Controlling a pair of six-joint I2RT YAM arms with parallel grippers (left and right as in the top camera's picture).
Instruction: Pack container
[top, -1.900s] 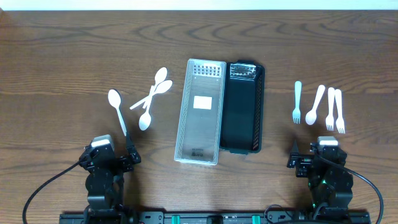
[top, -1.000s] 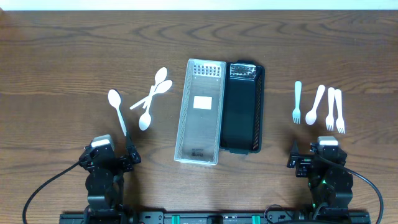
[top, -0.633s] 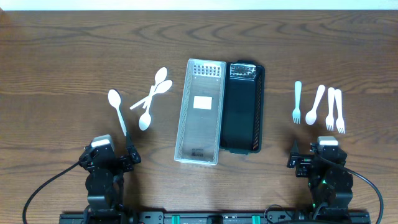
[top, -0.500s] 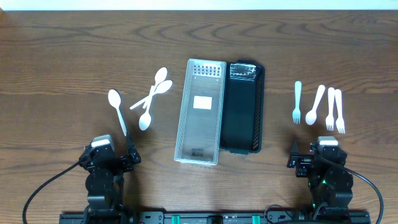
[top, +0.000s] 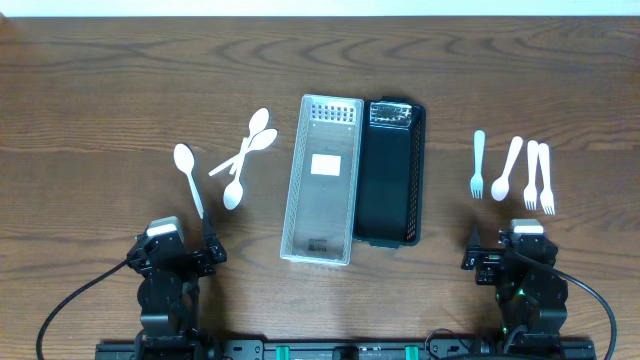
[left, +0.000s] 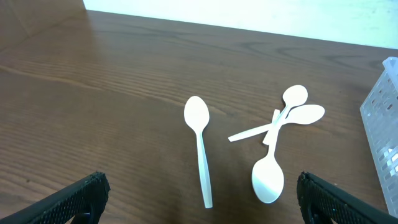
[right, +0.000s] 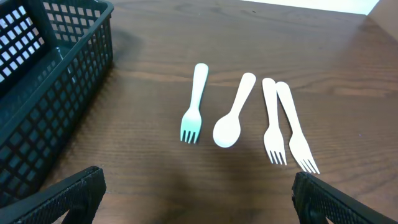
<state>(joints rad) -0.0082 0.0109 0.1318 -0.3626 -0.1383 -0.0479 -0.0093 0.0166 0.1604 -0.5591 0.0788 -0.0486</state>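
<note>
A clear plastic basket and a black basket stand side by side at the table's middle, both empty. Several white spoons lie to the left: a single spoon and a crossed pile of three. To the right lie a fork, a spoon and two forks. My left gripper is open and empty near the front edge. My right gripper is open and empty there too.
The dark wooden table reaches to a white strip at the back. The black basket's wall shows at the left of the right wrist view; the clear basket's corner at the right of the left wrist view.
</note>
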